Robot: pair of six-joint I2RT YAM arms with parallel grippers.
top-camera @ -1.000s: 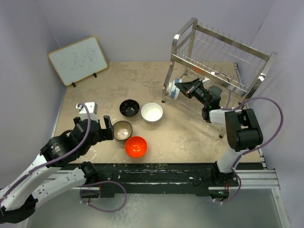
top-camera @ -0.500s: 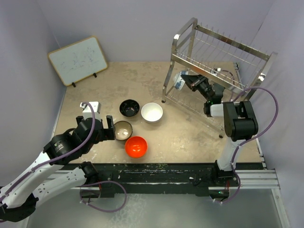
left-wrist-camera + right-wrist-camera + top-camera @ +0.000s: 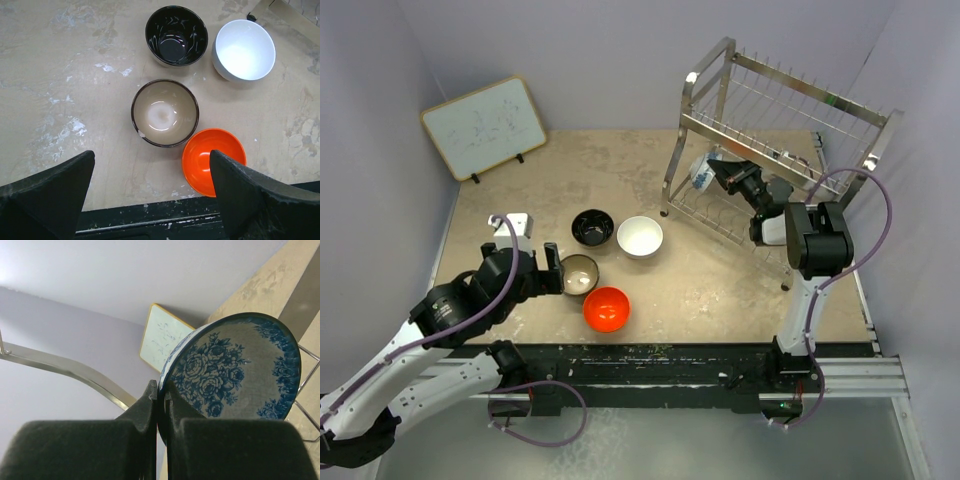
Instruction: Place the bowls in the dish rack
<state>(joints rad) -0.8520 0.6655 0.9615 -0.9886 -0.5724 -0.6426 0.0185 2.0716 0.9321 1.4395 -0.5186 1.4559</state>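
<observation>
My right gripper [image 3: 718, 170] is shut on the rim of the blue-and-white patterned bowl [image 3: 700, 173], holding it tilted inside the lower tier of the silver dish rack [image 3: 790, 95]. In the right wrist view the bowl [image 3: 235, 365] sits right of centre with my gripper [image 3: 162, 390] pinching its rim. The black bowl [image 3: 592, 227], white bowl [image 3: 640, 236], tan-brown bowl [image 3: 579, 273] and orange-red bowl [image 3: 606, 308] stand on the table. My left gripper [image 3: 548, 266] is open, hovering just left of the tan-brown bowl [image 3: 165, 113]; the left wrist view also shows the black [image 3: 176, 35], white [image 3: 244, 50] and orange-red [image 3: 214, 160] bowls.
A wood-framed whiteboard [image 3: 485, 126] leans at the back left. A rack tube [image 3: 65, 372] crosses the right wrist view. The table's front edge [image 3: 150, 220] lies just below the orange-red bowl. Purple walls close in on both sides.
My right gripper has carried the patterned bowl from in front of the rack down and into its lower tier. The left arm has stayed almost still.
</observation>
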